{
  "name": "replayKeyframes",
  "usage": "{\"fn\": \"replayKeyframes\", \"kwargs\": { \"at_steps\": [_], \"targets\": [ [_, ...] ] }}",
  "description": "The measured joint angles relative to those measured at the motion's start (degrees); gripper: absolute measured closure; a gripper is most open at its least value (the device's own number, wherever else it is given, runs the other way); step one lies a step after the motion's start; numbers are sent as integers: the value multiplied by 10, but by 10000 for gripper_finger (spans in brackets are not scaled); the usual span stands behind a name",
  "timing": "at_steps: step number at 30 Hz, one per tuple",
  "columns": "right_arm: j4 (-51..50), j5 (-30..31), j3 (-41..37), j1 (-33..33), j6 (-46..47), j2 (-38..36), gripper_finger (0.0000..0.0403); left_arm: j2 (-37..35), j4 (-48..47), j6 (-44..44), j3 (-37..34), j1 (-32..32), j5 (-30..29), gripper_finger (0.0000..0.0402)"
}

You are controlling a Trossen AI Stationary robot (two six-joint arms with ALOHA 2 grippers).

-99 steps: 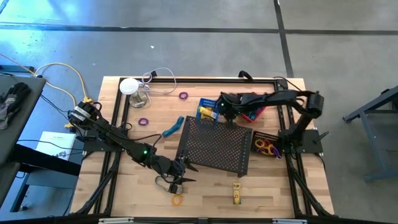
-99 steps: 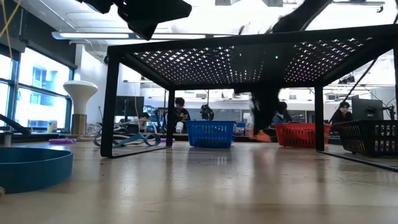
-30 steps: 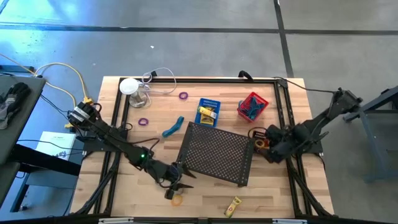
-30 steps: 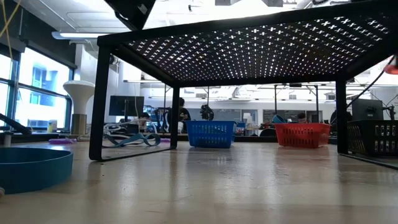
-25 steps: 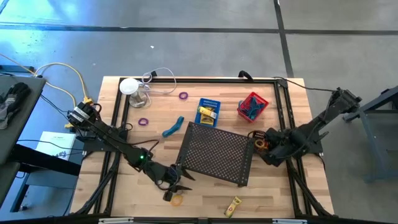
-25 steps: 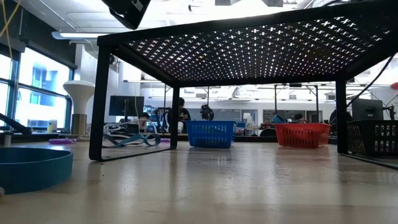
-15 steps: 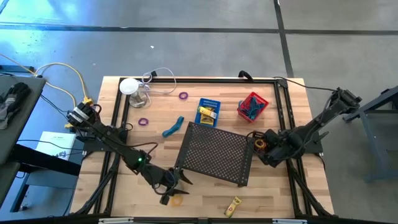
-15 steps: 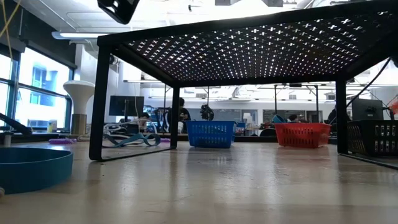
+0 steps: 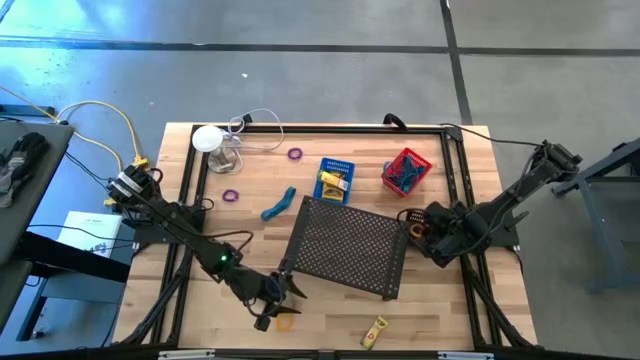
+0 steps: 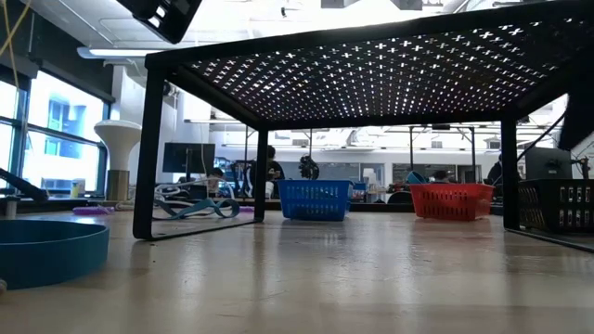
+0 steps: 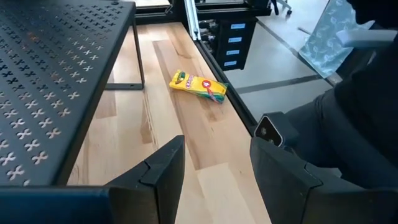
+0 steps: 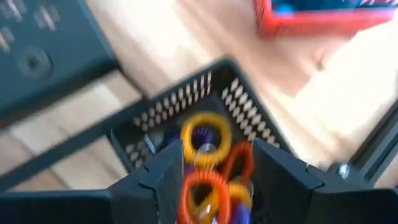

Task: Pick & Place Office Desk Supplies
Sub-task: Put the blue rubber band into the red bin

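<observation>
My right gripper [image 9: 424,230] hangs open, pointing down, over a small black basket [image 12: 231,93] of orange and yellow rings [image 12: 205,134] at the table's right. An orange ring [image 12: 202,190] shows between its fingers on the pile; I cannot tell whether it touches them. My left gripper [image 9: 285,291] stands open and nearly level at the near left corner of the black mesh tray [image 9: 345,245], with nothing between its fingers [image 11: 214,177]. An orange ring [image 9: 285,321] lies flat on the table just near of it. A yellow packet [image 11: 198,85] lies flat farther right.
At the far side stand a blue basket [image 9: 335,178] and a red basket [image 9: 405,168]. Purple rings [image 9: 295,153] and a blue band [image 9: 278,205] lie far left, by a white round-topped object [image 9: 210,140]. Bare wood lies between the tray and the near edge.
My right gripper has moved over to the black basket; the orange thing it carried moved down the low view's right edge and is gone from that view. My left gripper has swung a little toward the table's near edge, staying open.
</observation>
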Motion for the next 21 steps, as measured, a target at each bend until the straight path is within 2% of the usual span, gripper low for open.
{"fn": "replayKeyframes", "kwargs": {
  "at_steps": [5, 9, 11, 16, 21],
  "targets": [
    [-1, 79, 0, 0, -24, -3, 228, -23, -32, -39, 0, 0, -7, 225],
    [6, 149, 0, 0, -67, -3, 228, -64, -85, -54, 0, -4, -49, 225],
    [13, 204, 0, 3, -91, -3, 229, -88, -113, -55, 0, -6, -72, 225],
    [16, 354, 0, 9, -109, -3, 230, -160, -229, -92, 0, -4, -97, 225],
    [27, 426, 0, 9, -110, -3, 230, -225, -372, -179, 0, 27, -102, 225]
  ]
}}
